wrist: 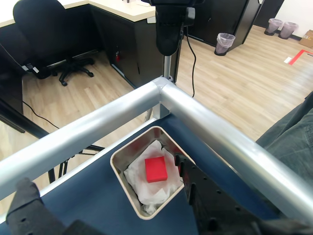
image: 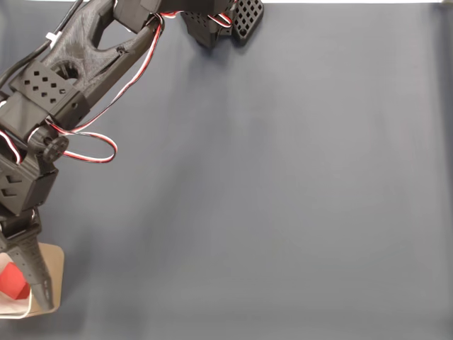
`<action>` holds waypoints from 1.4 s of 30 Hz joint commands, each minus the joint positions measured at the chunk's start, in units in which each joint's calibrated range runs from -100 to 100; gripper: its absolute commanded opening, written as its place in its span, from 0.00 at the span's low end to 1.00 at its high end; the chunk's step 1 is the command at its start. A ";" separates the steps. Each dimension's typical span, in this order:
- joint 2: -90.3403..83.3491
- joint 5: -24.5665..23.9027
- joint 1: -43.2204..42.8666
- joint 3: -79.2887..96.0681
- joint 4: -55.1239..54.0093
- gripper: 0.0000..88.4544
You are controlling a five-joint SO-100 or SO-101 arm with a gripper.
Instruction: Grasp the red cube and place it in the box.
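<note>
Since the red cube (wrist: 156, 169) is already lying on the white lining inside the box (wrist: 128, 190), you are looking at a task whose main step appears done. In the wrist view your claw (wrist: 105, 188) is standing wide open and holding nothing, one finger at the box's right rim, the other nearer and to the left. What seems left is lifting clear. The box is sitting at the corner of the dark blue counter (image: 283, 198), framed by a metal rail (wrist: 215, 132). Farther off, an office chair (wrist: 44, 29) and bin (wrist: 225, 43) are standing on wooden floor.
</note>
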 commanded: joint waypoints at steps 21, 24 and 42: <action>-49.60 0.20 -19.52 54.23 -6.29 0.00; -58.44 0.49 -22.93 65.09 -7.77 0.00; -114.16 3.22 -32.52 131.97 -4.41 0.00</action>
